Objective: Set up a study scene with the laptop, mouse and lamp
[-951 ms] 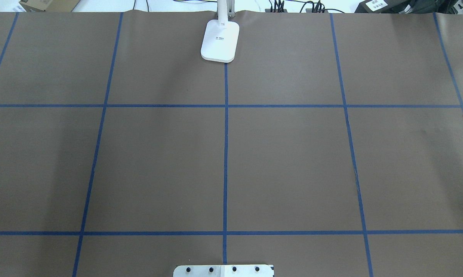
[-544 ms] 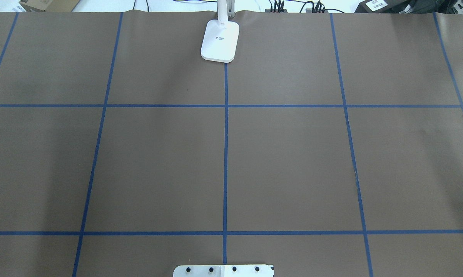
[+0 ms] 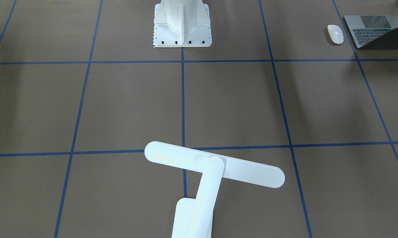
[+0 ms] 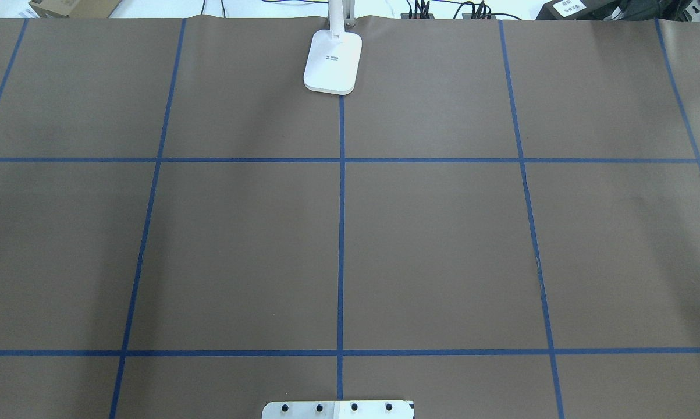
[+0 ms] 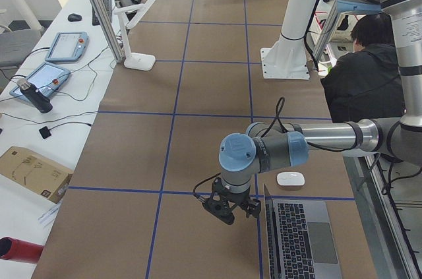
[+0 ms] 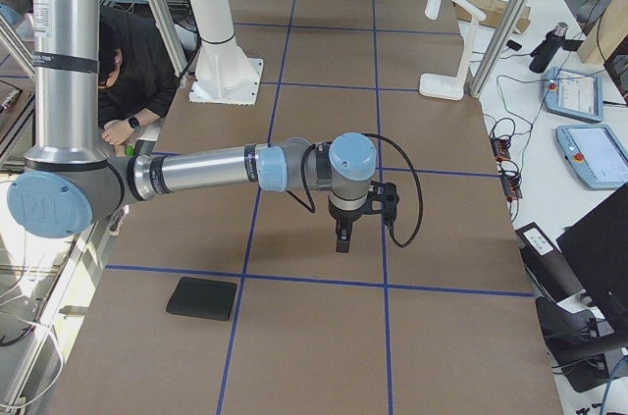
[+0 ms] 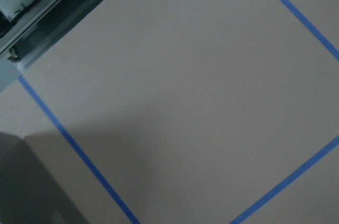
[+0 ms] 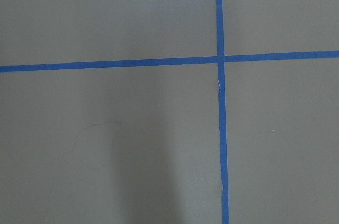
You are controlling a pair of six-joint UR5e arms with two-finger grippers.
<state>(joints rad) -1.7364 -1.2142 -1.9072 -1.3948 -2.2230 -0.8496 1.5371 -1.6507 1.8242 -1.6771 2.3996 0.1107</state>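
Observation:
The laptop [image 3: 367, 31] stands open at the table's end on my left side, and also shows in the exterior left view [image 5: 300, 239]. The white mouse [image 3: 335, 33] lies beside it [image 5: 290, 179]. The white lamp [image 3: 215, 164] stands at the far middle edge, its base [image 4: 333, 61] on the centre line. My left gripper [image 5: 232, 212] hovers over the table just beside the laptop's screen. My right gripper [image 6: 341, 236] hangs over bare table at the other end. Both show only in the side views, and both are wide open.
The white bolted pedestal [image 3: 182, 23] stands at the near middle edge. A black square mat [image 6: 202, 298] lies near my right end. A seated person [image 6: 128, 62] is beside the pedestal. Tablets and cables [image 5: 66, 45] lie on the bench past the far edge.

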